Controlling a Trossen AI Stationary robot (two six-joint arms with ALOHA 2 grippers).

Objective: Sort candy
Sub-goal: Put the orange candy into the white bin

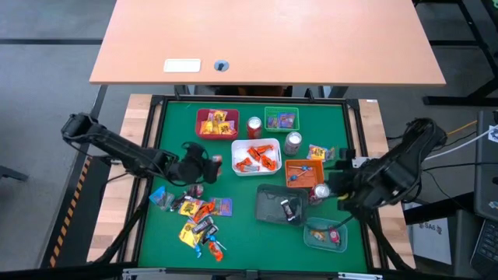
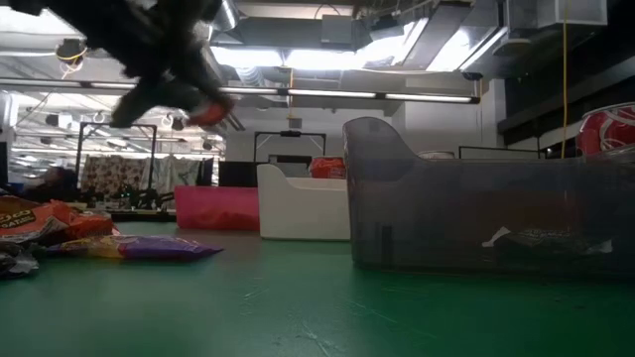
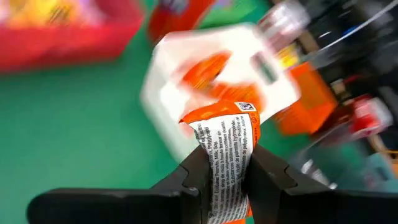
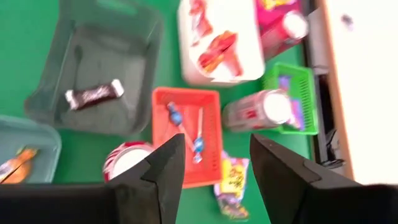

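Orange candy wrapper [image 3: 224,163] fills the left wrist view, pinched tight in the left pincer [image 1: 215,162], held above the green counter [image 1: 241,233] just left of the white tray [image 1: 257,155]. Loose candy pile [image 1: 194,216] sits front-left on the counter. Right pincer [image 4: 214,171] hangs open and empty over the orange tray [image 4: 189,130], beside the grey tray [image 1: 278,204].

A green table [image 1: 241,233] carries coloured trays across the frame's centre and right, two soda cans [image 1: 254,127] near the upper middle, a third can [image 1: 320,193] at right, and a loose candy pile [image 1: 198,218] at lower left.
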